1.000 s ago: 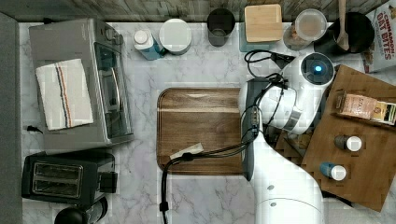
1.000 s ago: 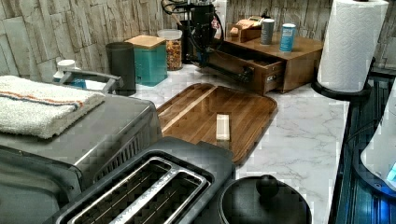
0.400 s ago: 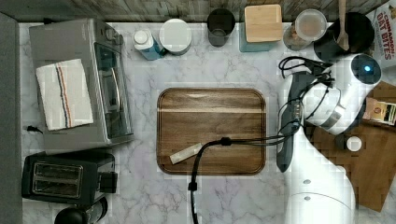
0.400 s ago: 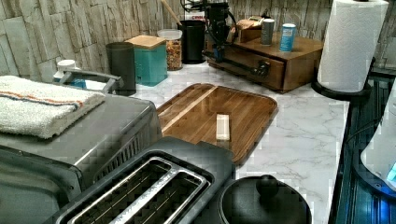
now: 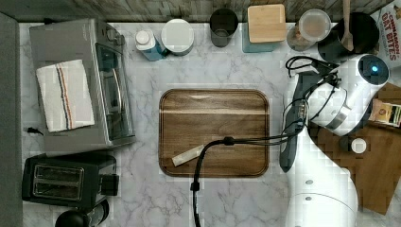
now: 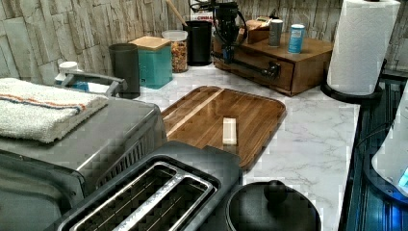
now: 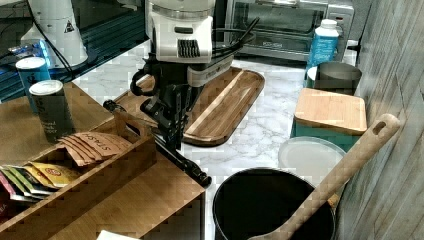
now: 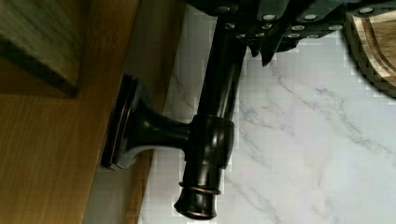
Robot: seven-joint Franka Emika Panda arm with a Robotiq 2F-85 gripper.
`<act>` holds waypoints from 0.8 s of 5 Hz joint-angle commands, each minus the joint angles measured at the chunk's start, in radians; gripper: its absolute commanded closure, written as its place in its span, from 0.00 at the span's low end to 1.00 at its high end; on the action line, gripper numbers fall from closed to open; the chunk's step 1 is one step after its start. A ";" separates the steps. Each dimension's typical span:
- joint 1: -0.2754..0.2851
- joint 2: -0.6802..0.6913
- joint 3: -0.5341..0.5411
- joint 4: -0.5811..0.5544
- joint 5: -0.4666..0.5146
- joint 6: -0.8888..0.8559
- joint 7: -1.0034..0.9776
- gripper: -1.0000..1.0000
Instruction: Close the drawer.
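A dark wooden cutting board (image 5: 213, 132) is lying mid-worktop (image 5: 142, 189), carrying a small pale block (image 5: 187, 155). At the top view's left, a folded striped towel (image 5: 65, 96) is resting on a toaster oven (image 5: 80, 85), with a black toaster (image 5: 66, 180) sitting beside it. A paper towel roll (image 6: 362, 43) is standing upright at the left view's right

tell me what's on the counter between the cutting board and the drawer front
Nothing: in the left view, bare marble counter runs from the cutting board to the drawer front.

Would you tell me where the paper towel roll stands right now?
The paper towel roll stands at the left view's right, beside the wooden drawer unit.
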 commanded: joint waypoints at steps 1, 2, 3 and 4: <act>-0.155 0.021 -0.194 0.007 -0.041 0.132 0.050 1.00; -0.154 0.021 -0.195 0.007 -0.040 0.132 0.049 1.00; -0.154 0.021 -0.196 0.007 -0.039 0.133 0.049 1.00; -0.146 0.022 -0.204 0.007 -0.033 0.132 0.045 1.00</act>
